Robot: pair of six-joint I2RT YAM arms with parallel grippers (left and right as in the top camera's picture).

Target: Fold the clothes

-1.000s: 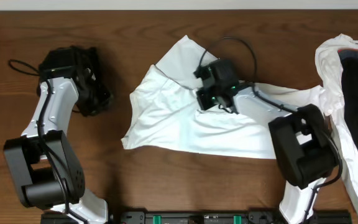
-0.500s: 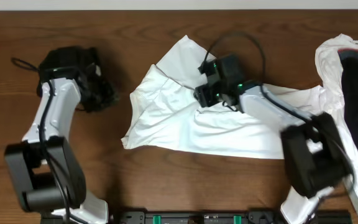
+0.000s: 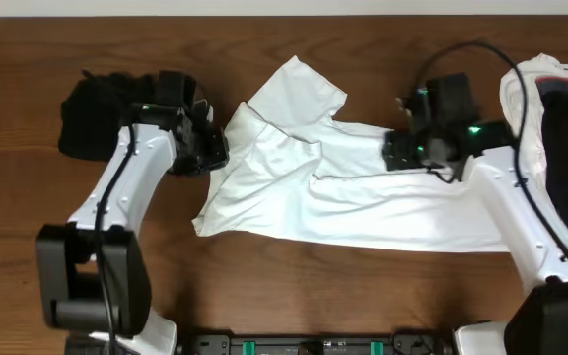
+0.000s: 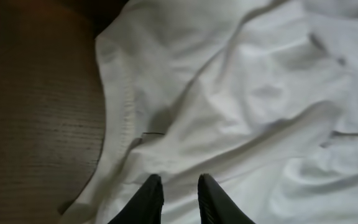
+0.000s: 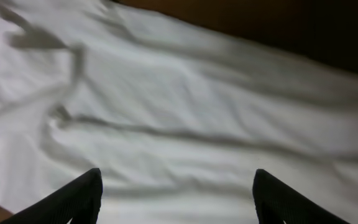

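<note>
clothes lie on a dark brown wood-grain table (image 3: pixel 28 247); a pale strip (image 3: pixel 264 6) runs along the far edge of the overhead view, and a black rail (image 3: pixel 304 345) with green parts sits at the near edge. the white garment (image 3: pixel 314 197) is spread crumpled across the table centre, one corner folded up toward the far side. a black garment (image 3: pixel 87 113) is bunched at the far left, partly covered by the left arm. a pile of white and dark fabric (image 3: pixel 560 108) lies at the right edge, with a reddish band visible on the dark piece; the frame cuts it off, so its full extent cannot be told. the left gripper (image 4: pixel 179 180) is over the left border of the white garment, beside the hem. its fingers (image 4: pixel 151 199) stand slightly parted with cloth visible in the narrow gap and nothing clamped between them. the right gripper (image 5: pixel 174 177) is above the right half of the same garment, jaws spread wide, released, grasping nothing. green indicator lights show on the right gripper body in the overhead view. any print or lettering on the fabric is too small or too creased to read. the right wrist view is blurred, and the finger bases in both wrist views are cut off by the lower frame edge.
</note>
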